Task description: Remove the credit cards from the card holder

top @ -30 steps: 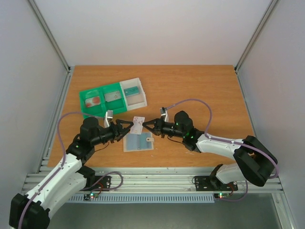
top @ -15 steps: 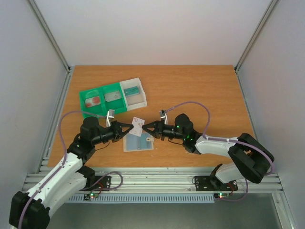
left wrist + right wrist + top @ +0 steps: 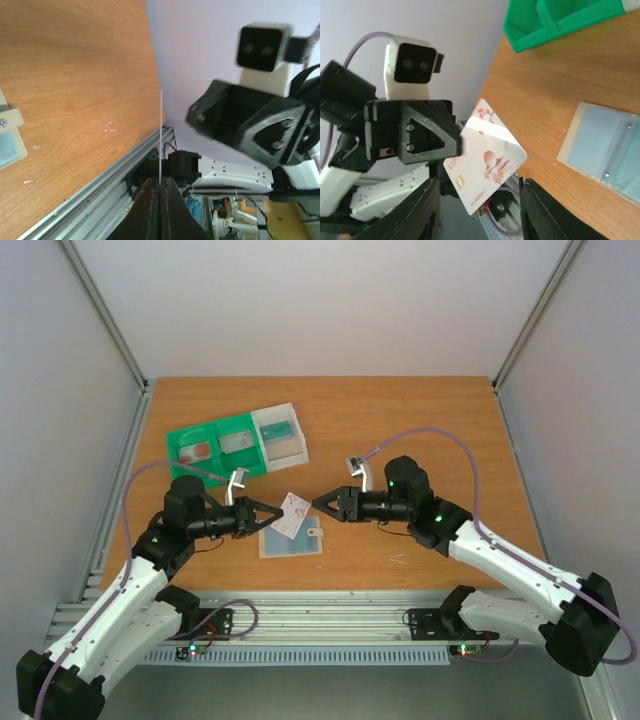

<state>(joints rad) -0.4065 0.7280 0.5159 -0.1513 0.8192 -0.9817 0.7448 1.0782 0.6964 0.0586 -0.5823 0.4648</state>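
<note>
A white credit card with red print point(image 3: 293, 515) is held in the air over the table, with my left gripper point(image 3: 274, 516) shut on its left edge. In the left wrist view this card point(image 3: 160, 131) shows edge-on as a thin white line rising from the closed fingers point(image 3: 150, 210). My right gripper point(image 3: 322, 502) stands open just right of the card and does not touch it. In the right wrist view the card point(image 3: 487, 160) hangs between and beyond its spread fingers point(image 3: 427, 210). The pale blue-grey card holder point(image 3: 291, 539) lies flat on the table below the card.
A green-and-white three-compartment tray point(image 3: 212, 430) stands at the back left, with a red card point(image 3: 197, 451), a grey card point(image 3: 238, 442) and a teal card point(image 3: 280, 428) in its sections. The metal rail point(image 3: 320, 608) runs along the table's near edge.
My left gripper has shut on the white card. My right gripper has let go of it, opened and drawn back to the right. The card now tilts in the left gripper.
</note>
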